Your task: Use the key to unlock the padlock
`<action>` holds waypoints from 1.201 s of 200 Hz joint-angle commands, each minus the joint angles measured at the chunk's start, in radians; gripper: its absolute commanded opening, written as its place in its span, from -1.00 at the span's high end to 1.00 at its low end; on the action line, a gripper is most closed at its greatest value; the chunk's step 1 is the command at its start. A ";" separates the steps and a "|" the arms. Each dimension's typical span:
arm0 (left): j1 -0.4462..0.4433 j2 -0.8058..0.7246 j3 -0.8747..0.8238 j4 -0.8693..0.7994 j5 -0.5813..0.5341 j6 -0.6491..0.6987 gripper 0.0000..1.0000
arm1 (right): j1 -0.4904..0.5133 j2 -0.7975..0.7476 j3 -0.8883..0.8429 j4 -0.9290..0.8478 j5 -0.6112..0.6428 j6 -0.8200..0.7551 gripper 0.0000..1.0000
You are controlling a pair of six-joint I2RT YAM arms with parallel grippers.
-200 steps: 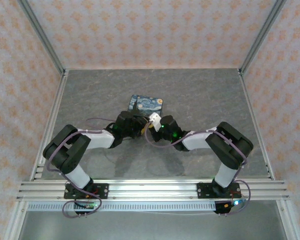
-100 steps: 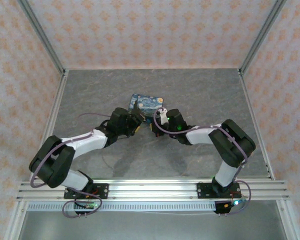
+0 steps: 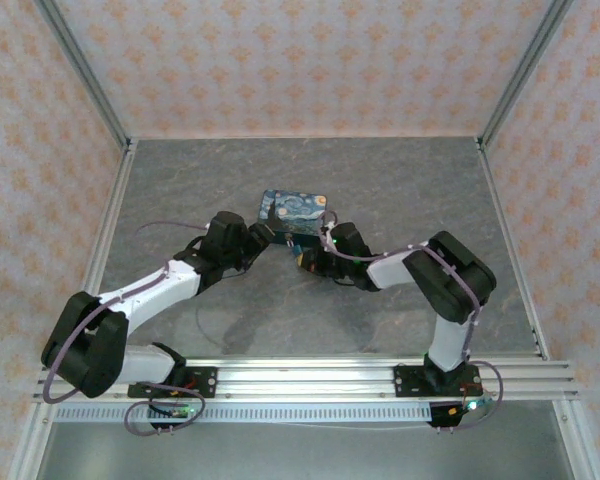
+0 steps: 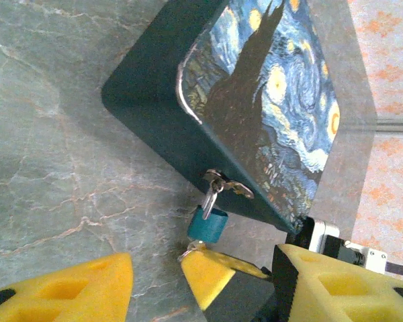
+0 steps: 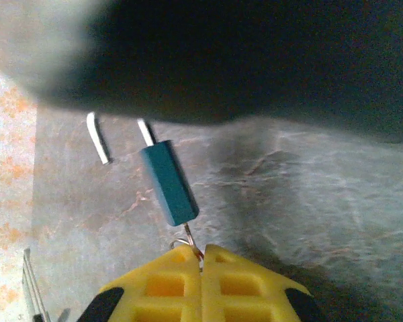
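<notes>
A small teal padlock point(image 4: 208, 225) hangs by its silvery shackle from the hasp point(image 4: 227, 185) on the front of the blue night-sky box point(image 3: 293, 208). The key point(image 5: 191, 237) sticks in the bottom of the padlock point(image 5: 168, 184), its ring just showing. My right gripper point(image 5: 202, 253) is shut on the key, directly below the lock. One shackle leg point(image 5: 98, 138) ends free beside the lock body. My left gripper point(image 4: 201, 272) is open just short of the padlock, one yellow pad point(image 4: 74, 288) on either side, touching nothing. In the top view the left gripper point(image 3: 263, 236) and right gripper point(image 3: 306, 252) stand apart at the box's near side.
The box stands mid-table on the grey marbled surface point(image 3: 400, 190). Patterned walls and metal frame posts point(image 3: 515, 70) enclose the table. Bare table lies all round the box, and the arms' cables point(image 3: 170, 228) loop above it.
The left gripper has drawn back to the left and higher, and its jaws have opened wider. The right gripper has moved a little lower, still shut on the key.
</notes>
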 commanded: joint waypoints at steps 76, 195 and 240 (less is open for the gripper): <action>0.097 0.021 0.108 -0.131 -0.003 0.161 -0.35 | -0.013 -0.128 -0.043 -0.108 0.113 -0.007 0.46; 0.132 0.335 0.463 -0.322 -0.006 0.466 -0.50 | -0.082 -0.188 0.051 -0.108 0.023 -0.115 -0.05; 0.132 0.415 0.478 -0.322 -0.002 0.470 -0.46 | -0.102 -0.120 0.124 -0.105 0.018 -0.136 -0.06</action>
